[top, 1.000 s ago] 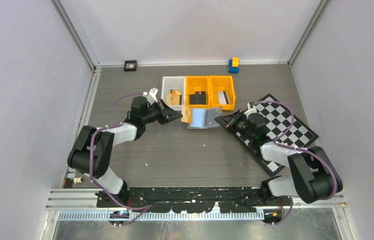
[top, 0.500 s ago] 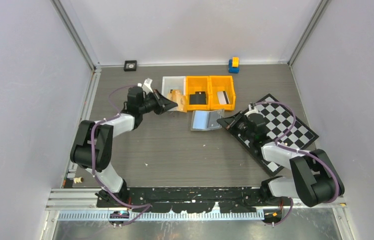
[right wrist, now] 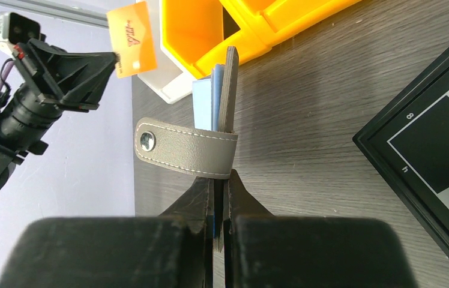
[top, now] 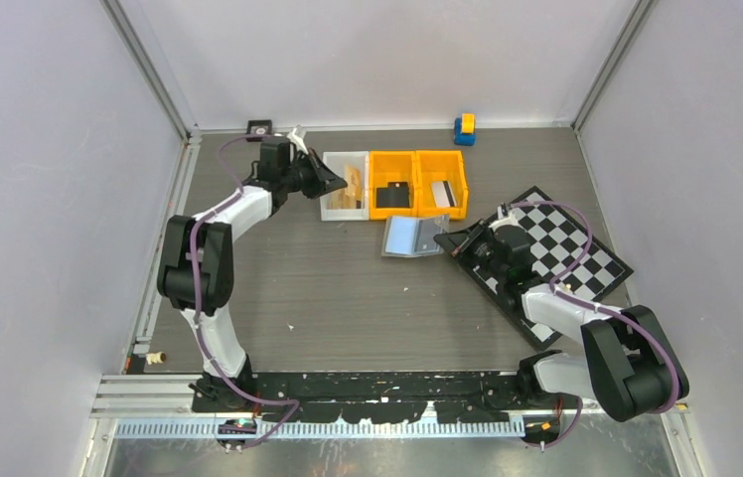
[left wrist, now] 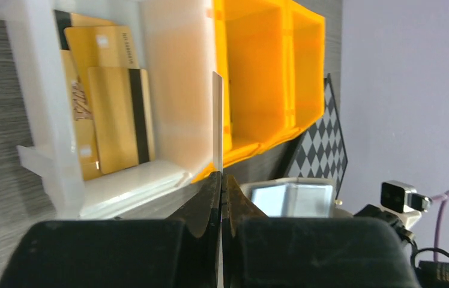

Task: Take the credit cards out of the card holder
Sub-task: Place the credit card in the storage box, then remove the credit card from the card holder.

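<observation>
My left gripper [top: 338, 185] is shut on an orange credit card [top: 355, 183] and holds it over the white bin [top: 330, 199]. In the left wrist view the card [left wrist: 217, 120] stands edge-on from the shut gripper [left wrist: 221, 179], with other gold-orange cards [left wrist: 114, 117] lying in the bin below. My right gripper [top: 443, 238] is shut on the edge of the grey card holder [top: 410, 236], which is held open above the table with its blue-grey inside up. In the right wrist view the holder [right wrist: 227, 90] stands edge-on in the gripper [right wrist: 221, 180], its strap [right wrist: 186, 147] hanging left.
Two orange bins stand right of the white one, one with a black card [top: 392, 196], the other with a silvery card [top: 441, 192]. A chessboard [top: 566, 248] lies under my right arm. A blue-yellow block [top: 464, 128] and a small black square [top: 259, 129] sit by the back wall.
My left gripper has carried the orange card from beside the card holder back and left to above the white bin. The card holder has shifted slightly right in the air; my right gripper keeps its hold.
</observation>
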Controlling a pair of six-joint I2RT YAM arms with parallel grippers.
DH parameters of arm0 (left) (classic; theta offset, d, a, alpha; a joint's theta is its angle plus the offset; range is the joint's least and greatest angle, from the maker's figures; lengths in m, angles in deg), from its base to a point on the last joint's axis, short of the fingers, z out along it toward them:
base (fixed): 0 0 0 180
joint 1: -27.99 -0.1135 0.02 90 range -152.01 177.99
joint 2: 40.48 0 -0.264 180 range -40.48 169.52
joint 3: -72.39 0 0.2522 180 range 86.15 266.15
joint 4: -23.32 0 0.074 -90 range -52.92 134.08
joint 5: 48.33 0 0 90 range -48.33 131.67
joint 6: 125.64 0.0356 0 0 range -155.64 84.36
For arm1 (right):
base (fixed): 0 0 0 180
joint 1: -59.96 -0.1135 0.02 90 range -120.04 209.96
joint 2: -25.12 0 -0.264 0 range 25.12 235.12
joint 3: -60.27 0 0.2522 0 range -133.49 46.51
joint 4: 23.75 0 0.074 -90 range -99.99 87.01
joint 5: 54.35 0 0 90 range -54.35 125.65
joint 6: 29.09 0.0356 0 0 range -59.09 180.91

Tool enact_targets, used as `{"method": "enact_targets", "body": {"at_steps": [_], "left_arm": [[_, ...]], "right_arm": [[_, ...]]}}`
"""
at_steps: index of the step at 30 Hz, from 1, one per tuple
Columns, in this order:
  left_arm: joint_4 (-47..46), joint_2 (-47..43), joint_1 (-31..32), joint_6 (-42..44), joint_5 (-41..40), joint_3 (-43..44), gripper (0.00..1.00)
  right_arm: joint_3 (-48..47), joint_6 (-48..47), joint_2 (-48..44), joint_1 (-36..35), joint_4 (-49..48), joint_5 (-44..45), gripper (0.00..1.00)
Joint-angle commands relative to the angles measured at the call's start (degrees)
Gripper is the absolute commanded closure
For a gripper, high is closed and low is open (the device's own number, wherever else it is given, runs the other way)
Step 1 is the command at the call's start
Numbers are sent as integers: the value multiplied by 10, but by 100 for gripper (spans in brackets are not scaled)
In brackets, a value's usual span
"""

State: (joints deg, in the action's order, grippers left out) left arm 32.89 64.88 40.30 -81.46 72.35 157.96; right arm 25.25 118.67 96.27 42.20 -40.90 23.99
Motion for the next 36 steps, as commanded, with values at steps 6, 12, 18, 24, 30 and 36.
{"method": "enact_targets", "body": {"at_steps": [6,12,18,24,30,36], "left_arm": [[31,40,-19,21,-13,40,86],[14,-4,-21,34,-49,7,30],[-6,-114,6,35,-71,-95,30],[5,-229,30,18,-84,-193,2],[67,-320,38,26,-206,-239,0],[112,-363,26,-80,-336,-281,0]], "right_arm": [[-16,-7,-22,4,-29,6,100],[-16,-8,-15,3,-34,2,100],[-14,-9,-12,3,-62,-21,100],[-9,-8,-6,3,-118,-55,100],[-6,-4,3,3,-150,-74,100],[-4,-20,-18,3,-131,-64,100]]}}
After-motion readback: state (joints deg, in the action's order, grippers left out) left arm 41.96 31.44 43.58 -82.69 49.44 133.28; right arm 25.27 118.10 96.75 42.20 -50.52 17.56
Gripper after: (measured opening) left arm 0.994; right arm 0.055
